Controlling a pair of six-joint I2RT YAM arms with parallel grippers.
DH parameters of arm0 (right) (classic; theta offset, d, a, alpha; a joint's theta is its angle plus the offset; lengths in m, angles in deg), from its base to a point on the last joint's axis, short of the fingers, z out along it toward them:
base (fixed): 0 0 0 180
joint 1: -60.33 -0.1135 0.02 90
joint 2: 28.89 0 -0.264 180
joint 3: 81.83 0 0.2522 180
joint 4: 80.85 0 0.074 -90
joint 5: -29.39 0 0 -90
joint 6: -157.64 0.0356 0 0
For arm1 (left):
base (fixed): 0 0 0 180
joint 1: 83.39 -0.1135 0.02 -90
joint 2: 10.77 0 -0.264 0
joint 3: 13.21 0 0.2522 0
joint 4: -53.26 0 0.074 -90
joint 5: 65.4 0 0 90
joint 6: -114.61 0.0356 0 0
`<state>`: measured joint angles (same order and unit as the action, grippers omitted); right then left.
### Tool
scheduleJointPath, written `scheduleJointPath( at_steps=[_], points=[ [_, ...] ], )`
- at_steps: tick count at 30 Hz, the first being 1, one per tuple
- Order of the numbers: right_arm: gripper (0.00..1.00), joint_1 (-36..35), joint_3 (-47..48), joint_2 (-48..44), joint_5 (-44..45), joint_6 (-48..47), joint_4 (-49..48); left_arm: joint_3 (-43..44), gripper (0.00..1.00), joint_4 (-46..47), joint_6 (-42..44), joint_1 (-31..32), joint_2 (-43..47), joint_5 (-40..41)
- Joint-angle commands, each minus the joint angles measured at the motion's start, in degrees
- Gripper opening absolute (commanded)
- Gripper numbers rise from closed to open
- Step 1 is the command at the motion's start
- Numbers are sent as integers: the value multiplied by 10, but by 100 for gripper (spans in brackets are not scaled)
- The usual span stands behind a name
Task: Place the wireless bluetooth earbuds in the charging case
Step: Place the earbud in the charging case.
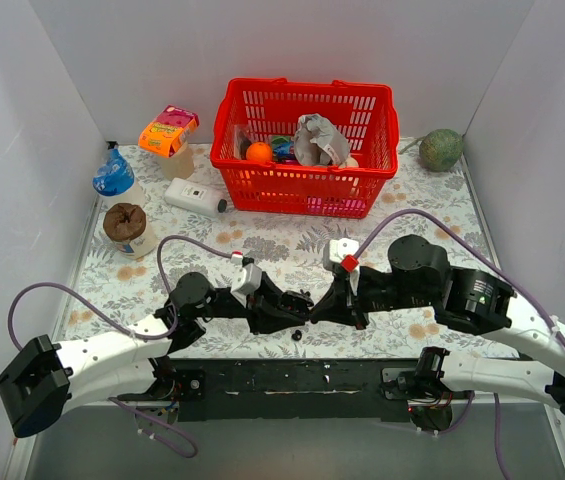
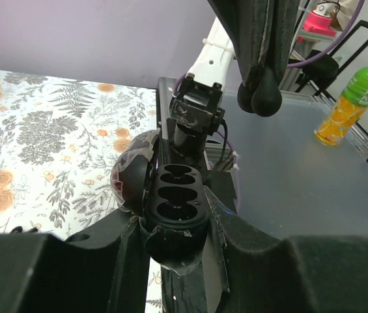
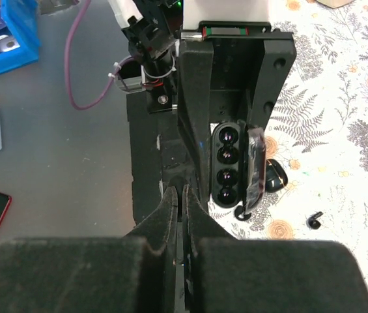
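My left gripper (image 2: 174, 225) is closed on the small black oval plastic charging case (image 2: 174, 192) and holds it up off the table, near the middle of the left wrist view. The lid is swung open to the left, and the dark round holes face up.

My right gripper (image 3: 182, 195) sits low in the middle of the right wrist view. Its fingers are pressed together, and I see no earbud between them. One of the tiny shiny black plastic earbuds (image 3: 275, 176) lies on the white flowery tablecloth (image 3: 340, 130), down and to the right of the case in that view.

I think the job now is to pick up an earbud. To do it well, I should open the right fingers first. Then I should go down slowly over the earbud and pinch it softly, because it is smooth and may pop out. The left gripper should keep the case steady, holes up, so the earbud can drop straight in
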<state>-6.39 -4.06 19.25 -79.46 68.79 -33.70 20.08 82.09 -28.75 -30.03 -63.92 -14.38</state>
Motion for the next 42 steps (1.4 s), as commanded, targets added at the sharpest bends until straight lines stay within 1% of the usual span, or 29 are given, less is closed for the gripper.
scheduleJointPath(
  at_steps=[1,4,8,14,23,42],
  points=[
    [1,-15,26,6,38,-10,-29,45,0,24,-19,-3,-28,-45],
    [1,-17,23,11,75,-10,-41,49,0,33,-30,-3,-42,-45],
    [1,-20,10,20,93,-10,-61,53,0,50,-44,-3,-55,-46],
    [1,-19,-15,7,133,-5,-102,48,0,68,-63,-3,-67,-51],
    [1,-21,-49,15,125,10,-146,46,0,84,-77,-4,-76,-49],
    [1,-24,-75,17,131,31,-163,41,0,94,-80,-3,-74,-18]
  ],
)
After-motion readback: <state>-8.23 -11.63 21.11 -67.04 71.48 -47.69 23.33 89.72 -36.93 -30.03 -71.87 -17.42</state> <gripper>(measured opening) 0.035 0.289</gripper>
